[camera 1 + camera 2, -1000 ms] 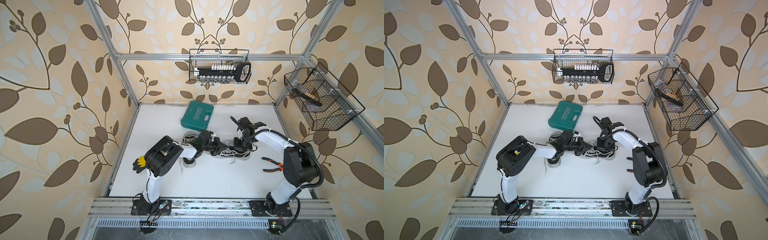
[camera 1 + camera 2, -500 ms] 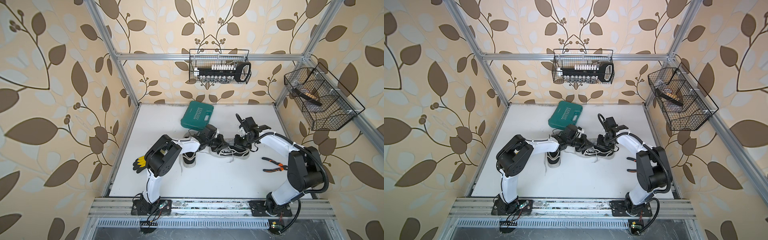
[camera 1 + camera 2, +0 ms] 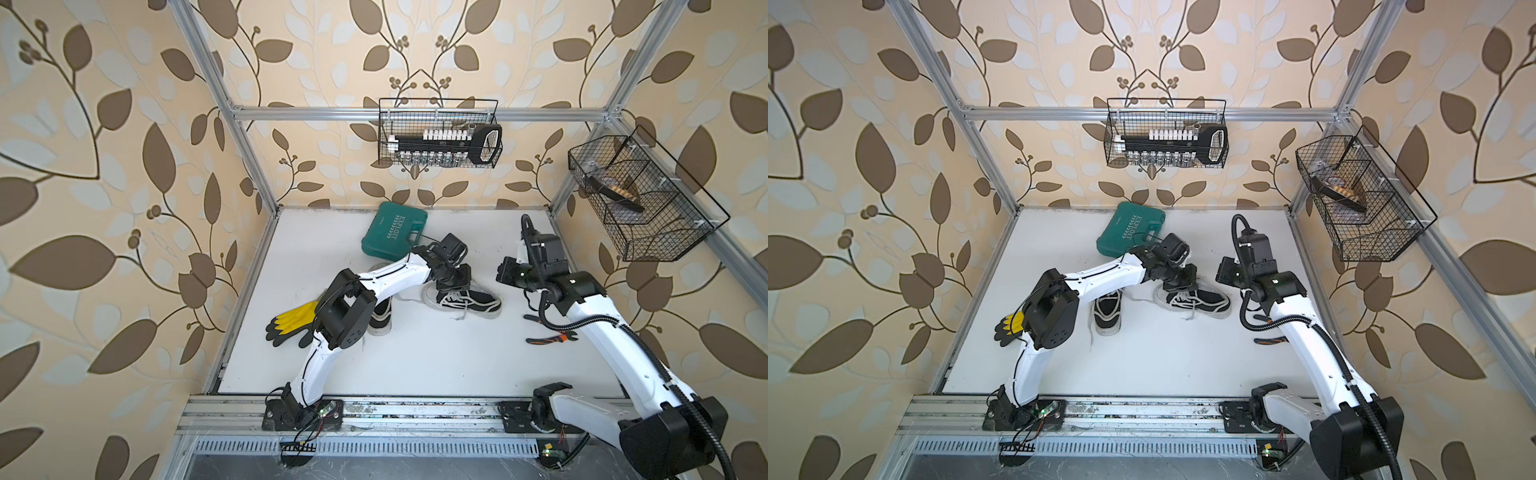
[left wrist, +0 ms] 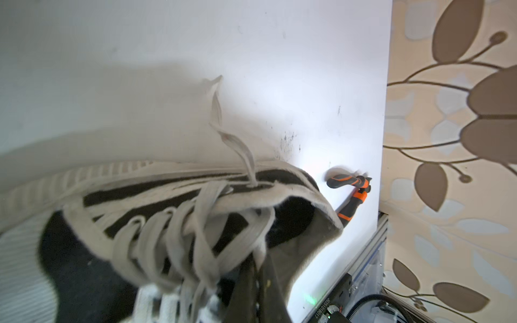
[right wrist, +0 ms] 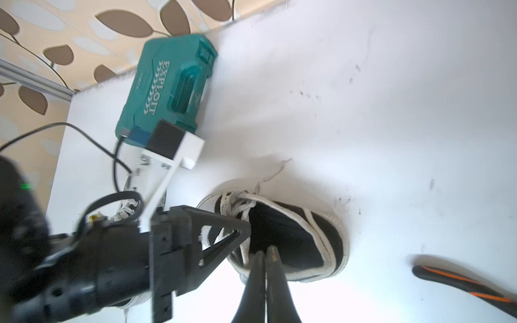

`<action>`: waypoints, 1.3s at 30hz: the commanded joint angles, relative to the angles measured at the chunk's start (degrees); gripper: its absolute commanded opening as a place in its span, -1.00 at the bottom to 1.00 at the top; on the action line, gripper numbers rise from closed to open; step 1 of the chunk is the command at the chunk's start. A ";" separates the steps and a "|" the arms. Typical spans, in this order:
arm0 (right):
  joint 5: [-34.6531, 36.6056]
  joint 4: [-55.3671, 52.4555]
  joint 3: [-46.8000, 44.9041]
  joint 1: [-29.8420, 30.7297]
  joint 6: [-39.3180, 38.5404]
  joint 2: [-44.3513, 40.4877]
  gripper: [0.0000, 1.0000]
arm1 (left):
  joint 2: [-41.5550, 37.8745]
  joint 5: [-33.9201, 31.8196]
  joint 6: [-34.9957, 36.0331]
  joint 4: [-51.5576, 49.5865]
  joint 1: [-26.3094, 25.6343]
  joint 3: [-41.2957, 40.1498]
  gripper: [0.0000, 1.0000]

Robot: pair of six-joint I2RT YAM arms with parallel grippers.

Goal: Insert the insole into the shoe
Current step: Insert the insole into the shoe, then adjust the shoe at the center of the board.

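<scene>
Looking in both top views, the left gripper [image 3: 454, 286], jaws pressed together, bears on the shoe [image 3: 473, 302] at its laces [image 3: 451, 297]. The right gripper [image 3: 505, 270], likewise shut, is raised clear of the shoe. No loose insole shows. Far behind the shoe, the back basket [image 3: 390, 120] holds a socket rack [image 3: 440, 139], and the side basket [image 3: 665, 241] a dark tool [image 3: 615, 193].

Left wrist view: the shoe's mouth is dark, so a folded insole could go unnoticed.

Right wrist view: the laces could snag the left gripper. The green case [image 5: 167, 84] behind the shoe is closed.
</scene>
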 commanded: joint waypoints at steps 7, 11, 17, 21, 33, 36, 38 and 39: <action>1.24 -6.72 -1.58 -0.40 -3.61 -0.17 -1.00 | 19.44 2.12 3.61 -13.69 -2.47 20.86 -0.60; 3.79 -8.47 1.14 -0.59 -9.59 -0.43 -1.00 | 13.26 2.41 5.23 -10.08 -2.35 16.91 -0.48; 6.68 -9.80 5.85 -0.58 -18.71 -1.75 -0.34 | 1.75 4.94 7.06 -10.70 0.17 15.02 -0.03; 3.51 -9.76 6.86 -0.56 -25.34 0.15 0.14 | -7.25 5.15 7.76 -10.22 2.87 7.67 0.04; 14.93 -18.81 15.24 6.02 -40.12 21.89 0.55 | -36.59 2.18 15.55 -13.36 25.29 -24.90 0.14; 15.81 -18.72 16.47 6.36 -42.06 27.56 0.54 | -41.09 3.41 16.95 -13.20 31.02 -31.62 0.15; 16.40 -17.33 17.30 6.39 -42.71 31.32 0.52 | -43.34 4.59 17.59 -12.74 33.81 -35.28 0.15; 16.40 -16.66 17.80 6.40 -43.12 33.08 0.51 | -43.83 5.00 18.01 -12.78 34.67 -36.36 0.16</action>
